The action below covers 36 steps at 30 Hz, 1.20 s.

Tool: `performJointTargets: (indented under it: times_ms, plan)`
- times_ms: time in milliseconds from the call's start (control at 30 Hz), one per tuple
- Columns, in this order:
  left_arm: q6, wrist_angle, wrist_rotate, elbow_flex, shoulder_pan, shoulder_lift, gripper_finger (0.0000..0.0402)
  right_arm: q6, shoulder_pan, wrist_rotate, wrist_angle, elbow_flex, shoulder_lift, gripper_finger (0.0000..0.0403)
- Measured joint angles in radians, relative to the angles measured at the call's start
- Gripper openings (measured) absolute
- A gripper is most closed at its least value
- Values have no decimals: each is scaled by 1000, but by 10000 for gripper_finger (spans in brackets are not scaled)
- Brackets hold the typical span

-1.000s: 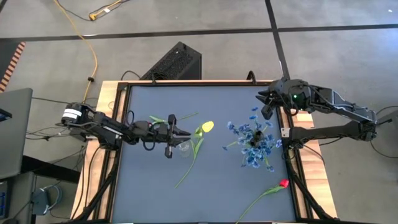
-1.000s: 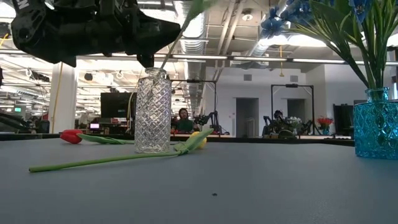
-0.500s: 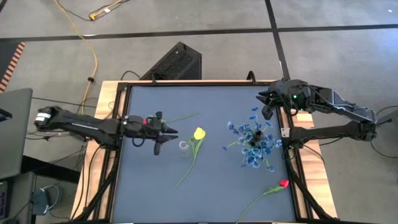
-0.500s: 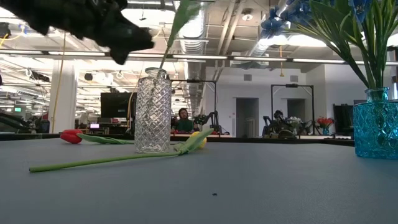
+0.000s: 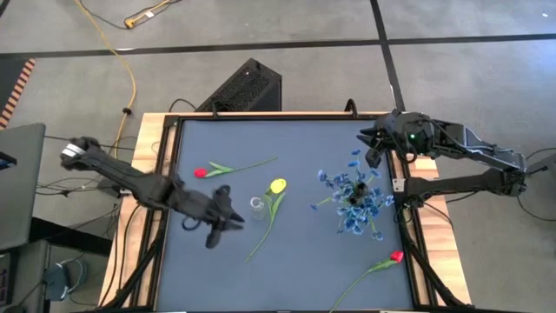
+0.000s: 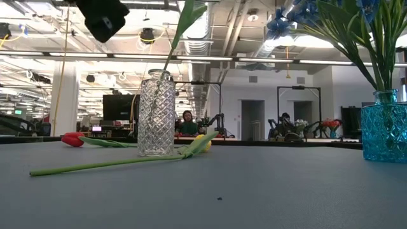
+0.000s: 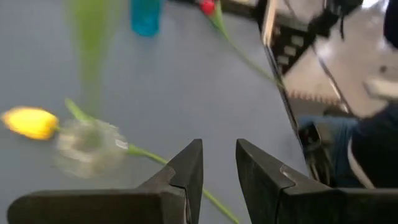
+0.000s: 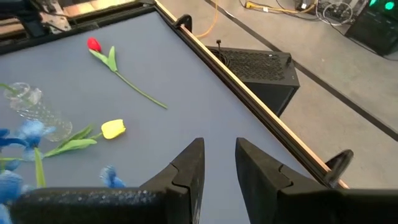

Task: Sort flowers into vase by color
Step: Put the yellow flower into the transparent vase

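A clear glass vase (image 5: 257, 206) (image 6: 156, 114) stands mid-table with one green-stemmed yellow tulip (image 5: 278, 185) leaning in it. A second yellow tulip (image 6: 203, 143) (image 7: 28, 122) lies on the table beside the vase. One red tulip (image 5: 200, 172) lies at the far left and another (image 5: 397, 256) at the near right. Blue blossoms stand in a blue vase (image 5: 354, 202) (image 6: 385, 124). My left gripper (image 5: 234, 219) (image 7: 219, 155) hovers left of the clear vase, part open and empty. My right gripper (image 5: 369, 143) (image 8: 219, 155) waits at the far right, part open and empty.
A black box (image 5: 243, 87) stands on the floor beyond the table's far edge. The table has a raised wooden frame (image 5: 156, 148). Bare tabletop lies at the near left and in the far middle.
My left gripper has come away from the tulip stem above the clear vase. It went toward the table's left edge, then toward the near edge. The tulip stays in the vase, and its head has swung slightly closer to the vase.
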Motion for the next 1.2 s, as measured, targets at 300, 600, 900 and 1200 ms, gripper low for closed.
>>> performJointTargets:
  times_ms: [300,600,900,1200]
  plan:
    - [-185,-6,-80,134,-96,341,84,6,2,0,-29,0,0,116]
    - [-390,-5,-149,231,-93,610,84,35,51,0,-129,0,0,116]
    - [-536,-26,-182,299,-87,747,84,37,102,0,-134,0,0,116]
    - [-586,-88,-257,308,-89,752,84,37,140,0,-134,0,0,116]
